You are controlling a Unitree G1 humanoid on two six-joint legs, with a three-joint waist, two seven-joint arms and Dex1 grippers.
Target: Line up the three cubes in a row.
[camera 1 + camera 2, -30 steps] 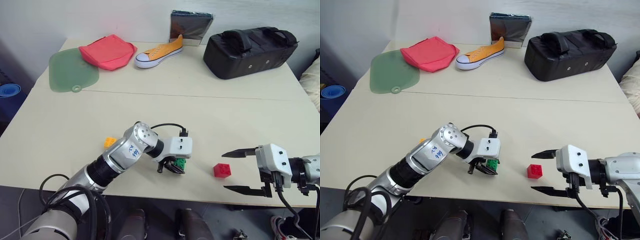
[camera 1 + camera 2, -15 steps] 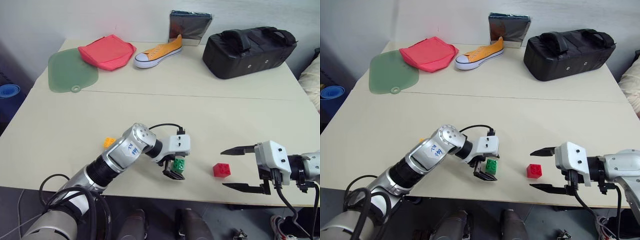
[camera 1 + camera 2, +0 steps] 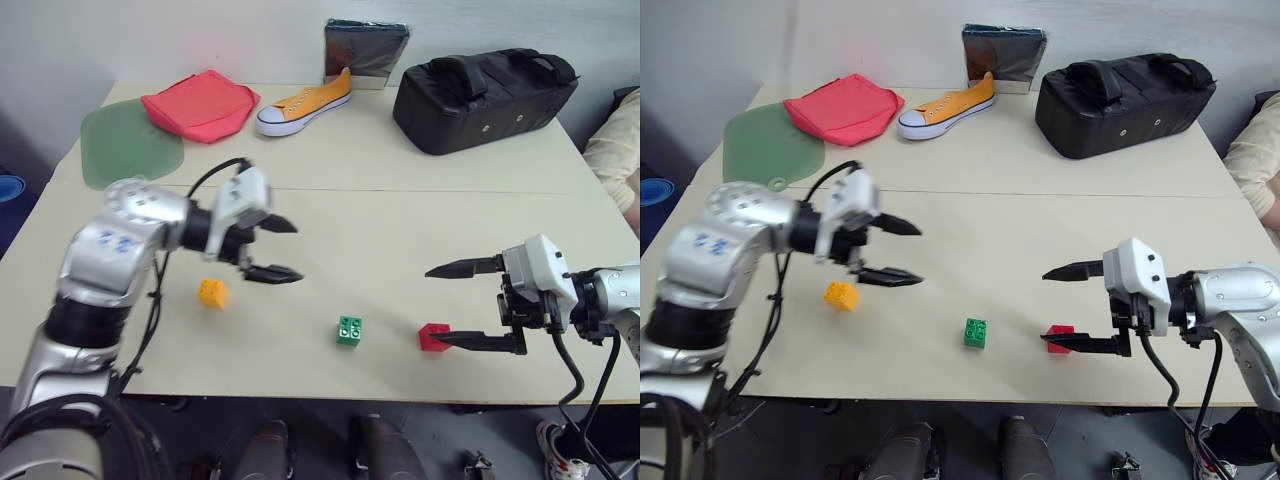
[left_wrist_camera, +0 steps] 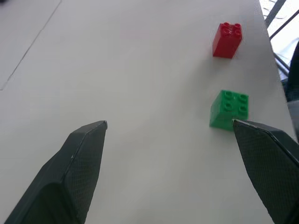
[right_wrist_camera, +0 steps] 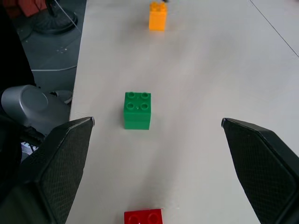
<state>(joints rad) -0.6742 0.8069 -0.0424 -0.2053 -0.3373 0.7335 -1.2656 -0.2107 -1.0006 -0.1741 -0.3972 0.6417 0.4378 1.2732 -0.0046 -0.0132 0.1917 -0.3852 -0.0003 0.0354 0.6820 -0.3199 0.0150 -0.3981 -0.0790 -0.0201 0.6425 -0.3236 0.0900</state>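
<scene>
Three studded cubes rest on the pale surface (image 3: pixel 400 230) near its front edge. The yellow-orange cube (image 3: pixel 211 293) lies at 9 o'clock of the green cube (image 3: pixel 350 330), well apart from it and slightly farther back; the red cube (image 3: pixel 433 336) lies at 3 o'clock of the green one, near it. Green and red sit roughly level with each other, while the yellow-orange one is a little out of that line. The left claw (image 3: pixel 284 249) hangs above the surface, at about 1 o'clock of the yellow-orange cube, its two black fingers spread wide and gripping nothing. The right claw (image 3: pixel 442 305) is likewise released, fingers wide apart; its lower finger (image 3: pixel 480 341) overlaps the red cube's right side, though contact cannot be judged. At the far side of the surface, from 10 to 2 o'clock: a green mat (image 3: pixel 130 145), a red pouch (image 3: pixel 200 103), an orange shoe (image 3: pixel 303 103), a dark foil-faced packet (image 3: pixel 365 50) against the wall, and a black bag (image 3: pixel 485 95).
</scene>
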